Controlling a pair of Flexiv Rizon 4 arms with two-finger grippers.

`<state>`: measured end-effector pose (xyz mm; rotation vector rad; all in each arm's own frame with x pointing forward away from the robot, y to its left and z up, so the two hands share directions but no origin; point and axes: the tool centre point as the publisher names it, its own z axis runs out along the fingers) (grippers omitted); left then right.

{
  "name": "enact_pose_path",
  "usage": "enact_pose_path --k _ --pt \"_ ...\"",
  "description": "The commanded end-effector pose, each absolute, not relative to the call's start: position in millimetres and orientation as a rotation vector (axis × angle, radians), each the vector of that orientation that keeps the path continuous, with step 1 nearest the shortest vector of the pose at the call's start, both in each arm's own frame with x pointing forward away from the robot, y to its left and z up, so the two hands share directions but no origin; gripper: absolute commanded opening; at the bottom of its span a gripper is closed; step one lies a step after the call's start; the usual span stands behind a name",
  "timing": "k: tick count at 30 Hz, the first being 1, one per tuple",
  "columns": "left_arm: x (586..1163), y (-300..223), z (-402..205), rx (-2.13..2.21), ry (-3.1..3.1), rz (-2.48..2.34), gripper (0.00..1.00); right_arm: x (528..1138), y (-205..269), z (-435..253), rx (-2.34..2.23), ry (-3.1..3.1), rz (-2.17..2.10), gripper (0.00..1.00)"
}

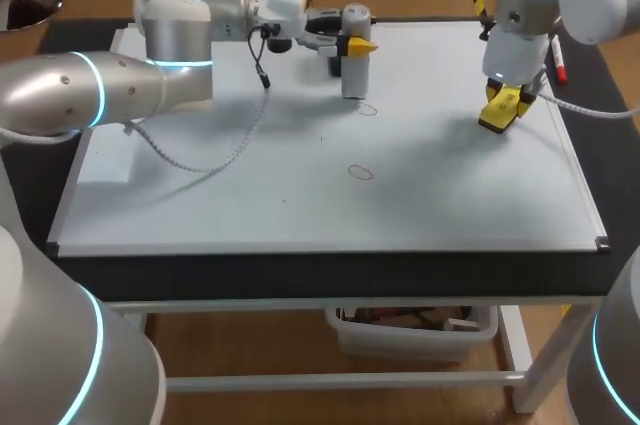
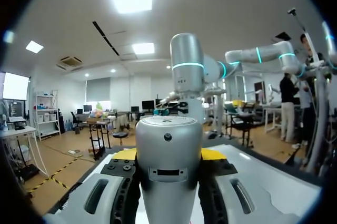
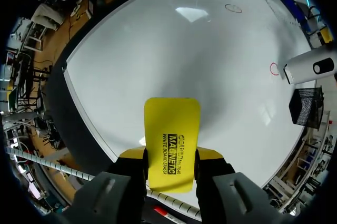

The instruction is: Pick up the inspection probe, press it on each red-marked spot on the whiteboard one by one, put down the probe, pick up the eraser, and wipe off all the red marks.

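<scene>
At upper centre of the head view, the left gripper (image 1: 352, 45) clamps the inspection probe (image 1: 354, 77) upright, just beside one red mark (image 1: 367, 109) on the whiteboard (image 1: 200, 205). At upper right, the right gripper (image 1: 508, 100) grips the eraser (image 1: 497, 115). Probing seems underway; next, probably the lower mark (image 1: 360, 172).

The whiteboard (image 3: 174, 50) is smooth and glossy, mirroring a ceiling light. Above its far edge, the probe (image 2: 168, 166) has a satin silver-grey shell. Near the whiteboard's right edge, the eraser (image 3: 172, 139) is smooth yellow plastic. Around the whiteboard, the table top (image 1: 330, 275) is matt black.
</scene>
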<state>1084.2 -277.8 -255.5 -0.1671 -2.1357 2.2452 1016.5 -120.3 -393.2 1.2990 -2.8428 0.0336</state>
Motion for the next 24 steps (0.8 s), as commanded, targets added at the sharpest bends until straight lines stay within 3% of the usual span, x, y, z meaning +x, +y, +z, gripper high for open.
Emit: enact_pose_path --k 1,24 --pt "1066 -242 -233 -0.043 -2.235 2.256 0.00 1017 -121 -393 1.302 -2.841 0.037 0.00" --pt "1054 -93 -229 0.270 -2.317 2.338 0.00 1017 -121 -393 1.302 -2.841 0.037 0.00"
